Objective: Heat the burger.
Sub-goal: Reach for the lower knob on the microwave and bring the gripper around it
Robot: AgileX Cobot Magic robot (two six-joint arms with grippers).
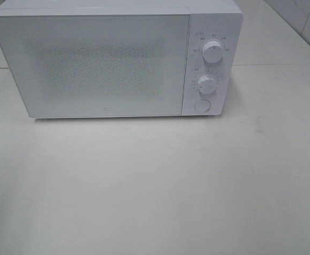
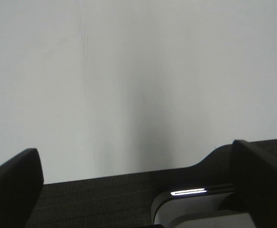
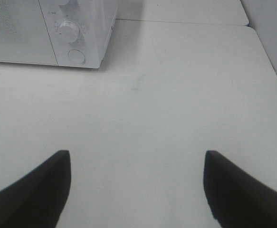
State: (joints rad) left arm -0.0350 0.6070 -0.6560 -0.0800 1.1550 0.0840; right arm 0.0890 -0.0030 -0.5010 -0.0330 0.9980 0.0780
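While the microwave (image 1: pixel 107 58) stands at the far side of the table (image 1: pixel 155 191) with its door shut, the burger shows in no view — whether it sits inside cannot be told. Left gripper (image 2: pixel 134 152) and right gripper (image 3: pixel 137 154) both stand wide, empty. Progress is therefore uncertain — loading or setting the lower dial (image 1: pixel 207 83) may be outstanding.

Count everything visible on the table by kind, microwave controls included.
Microwave: 1
Dial knobs: 2
Round button: 1
Burgers: 0 in view
Total: 4
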